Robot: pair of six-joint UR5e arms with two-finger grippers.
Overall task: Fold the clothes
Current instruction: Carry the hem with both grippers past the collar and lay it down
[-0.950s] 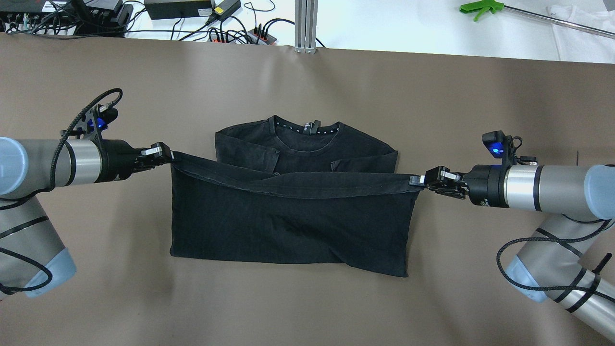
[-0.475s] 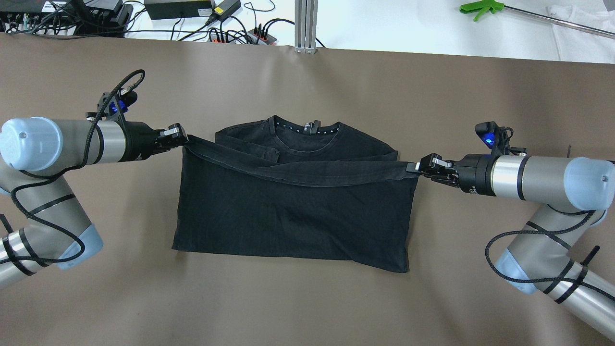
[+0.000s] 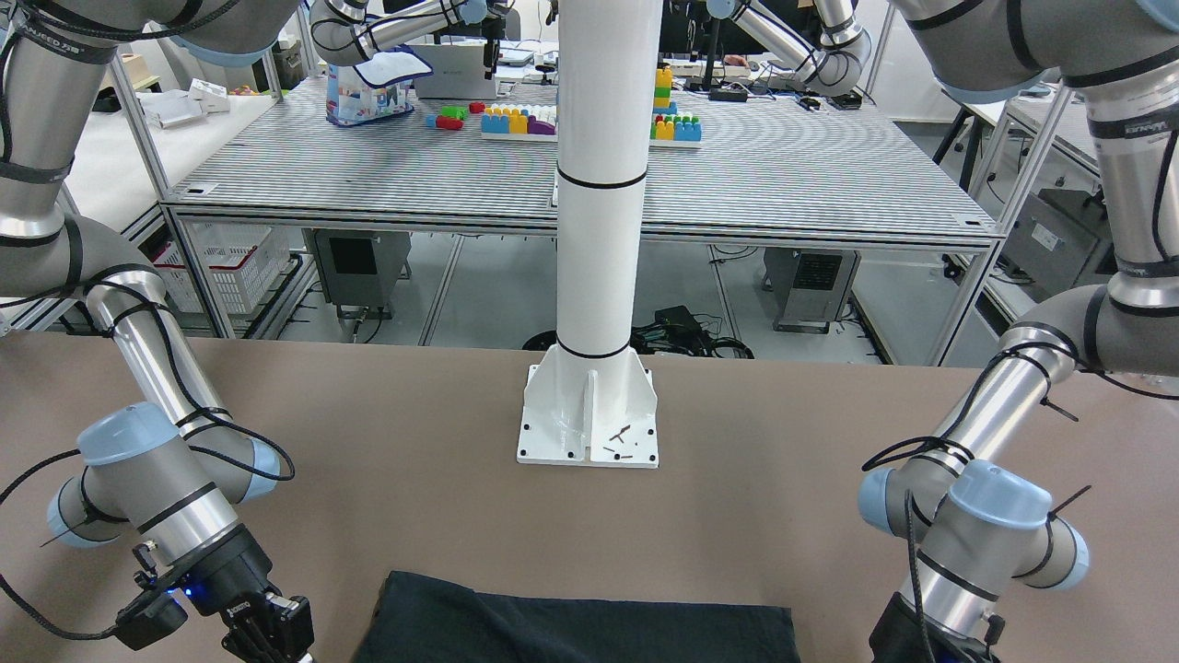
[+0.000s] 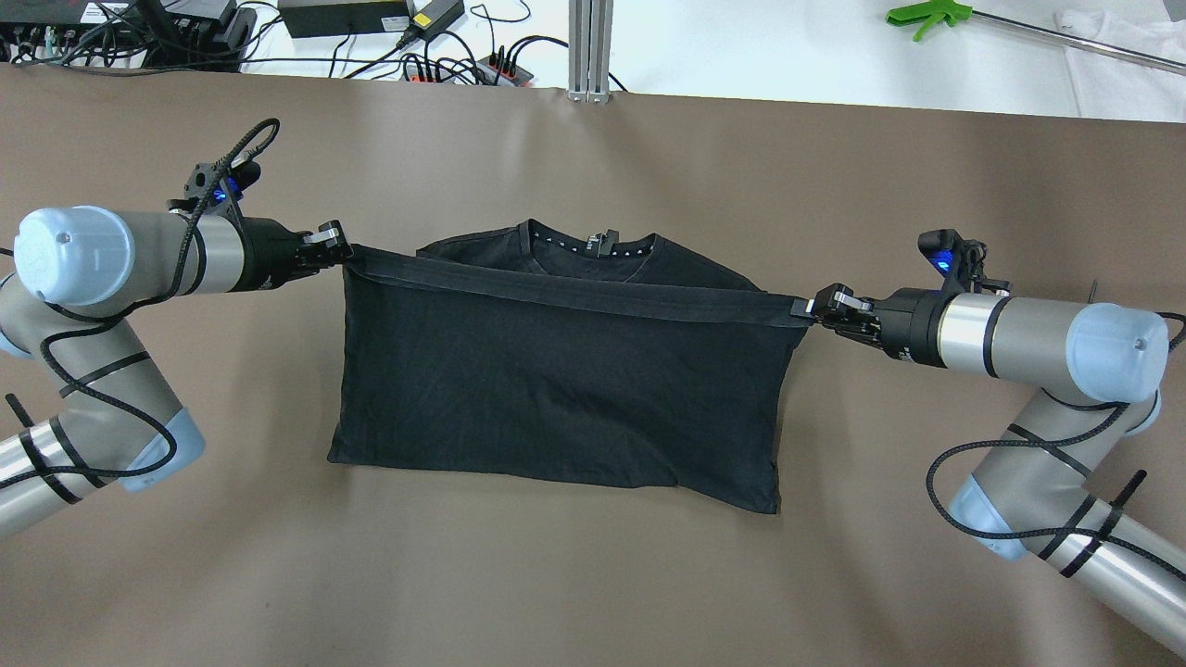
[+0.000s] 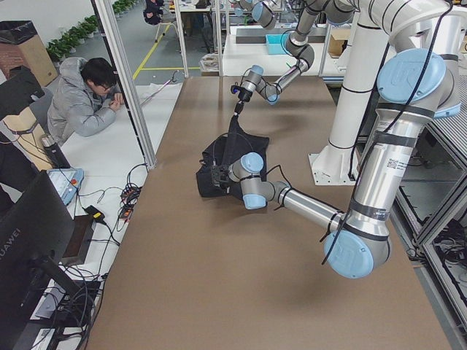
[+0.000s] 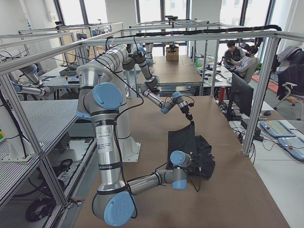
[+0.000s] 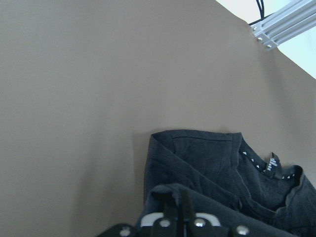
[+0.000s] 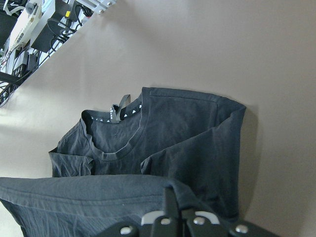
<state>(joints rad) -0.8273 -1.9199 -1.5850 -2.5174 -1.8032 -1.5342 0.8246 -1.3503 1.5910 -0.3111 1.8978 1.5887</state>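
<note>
Low in the overhead frame, the clothes [image 4: 556, 398] rest on the brown table [image 4: 593, 574] along a doubled-over edge. Above that, at mid-frame, the bottom hem hangs taut between the left gripper [image 4: 339, 252] and the right gripper [image 4: 817, 308], each pinched tight on a hem corner. Beyond lies the collar [image 4: 593, 248], uncovered. The half-fold looks under way; the next move calls for carrying the hem level to the collar, then lowering and releasing it.
</note>
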